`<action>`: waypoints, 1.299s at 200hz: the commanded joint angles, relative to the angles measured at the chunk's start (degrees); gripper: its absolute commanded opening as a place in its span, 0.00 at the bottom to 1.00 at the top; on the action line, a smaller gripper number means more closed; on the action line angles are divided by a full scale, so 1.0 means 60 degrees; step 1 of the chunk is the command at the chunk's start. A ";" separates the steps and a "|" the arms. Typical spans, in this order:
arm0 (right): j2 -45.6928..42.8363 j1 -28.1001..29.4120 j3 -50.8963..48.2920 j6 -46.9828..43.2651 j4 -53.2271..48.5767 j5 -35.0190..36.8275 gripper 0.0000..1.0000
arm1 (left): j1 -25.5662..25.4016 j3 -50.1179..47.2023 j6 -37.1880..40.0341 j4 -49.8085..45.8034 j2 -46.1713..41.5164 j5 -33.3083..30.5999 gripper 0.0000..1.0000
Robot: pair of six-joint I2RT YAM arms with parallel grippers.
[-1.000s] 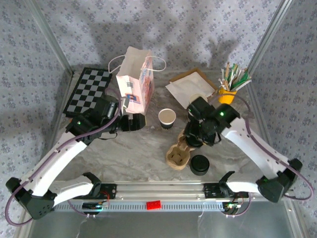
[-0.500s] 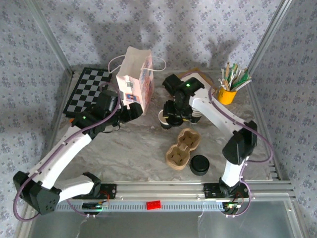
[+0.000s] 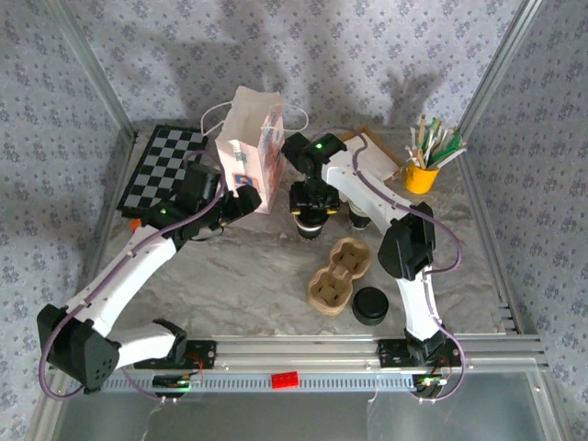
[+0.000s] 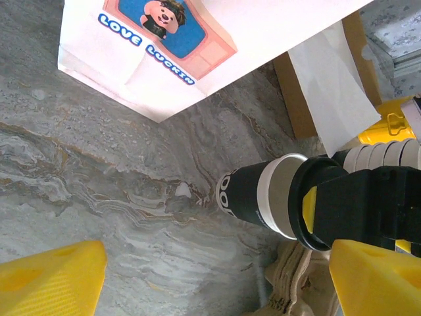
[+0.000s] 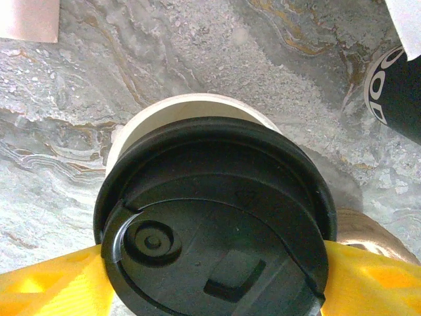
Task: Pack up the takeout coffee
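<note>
Beside the bag (image 3: 248, 147), left gripper (image 3: 244, 203) gapes wide — right gripper (image 5: 212, 271) clamps the lid (image 5: 217, 217) over the cup (image 4: 260, 194) rim.

Marble tabletop (image 3: 257, 266) w/ paper bag (image 3: 250, 147), checkerboard (image 3: 165, 170), coffee cup (image 4: 253, 194), pulp carrier (image 3: 338, 276), black lid (image 3: 370, 306), yellow stirrer pot (image 3: 423, 175) rear R.

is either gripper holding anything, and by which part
Right gripper pinches the black lid by opposite edges of its rim, over the cup. Left gripper is open, holding nothing.
</note>
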 commanded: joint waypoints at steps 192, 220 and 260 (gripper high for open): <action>0.0401 0.0118 0.0404 -0.0113 -0.0265 0.0281 0.83 | 0.0160 -0.0005 0.0242 0.0266 0.0158 0.0545 0.87; 0.0381 0.0077 0.0412 -0.0062 -0.0419 0.0363 0.84 | 0.0152 -0.0008 0.0239 0.0247 0.0106 0.0574 0.87; 0.0276 0.0038 0.0424 -0.0053 -0.0360 0.0342 0.85 | 0.0152 0.0001 0.0211 0.0246 0.0063 0.0638 0.87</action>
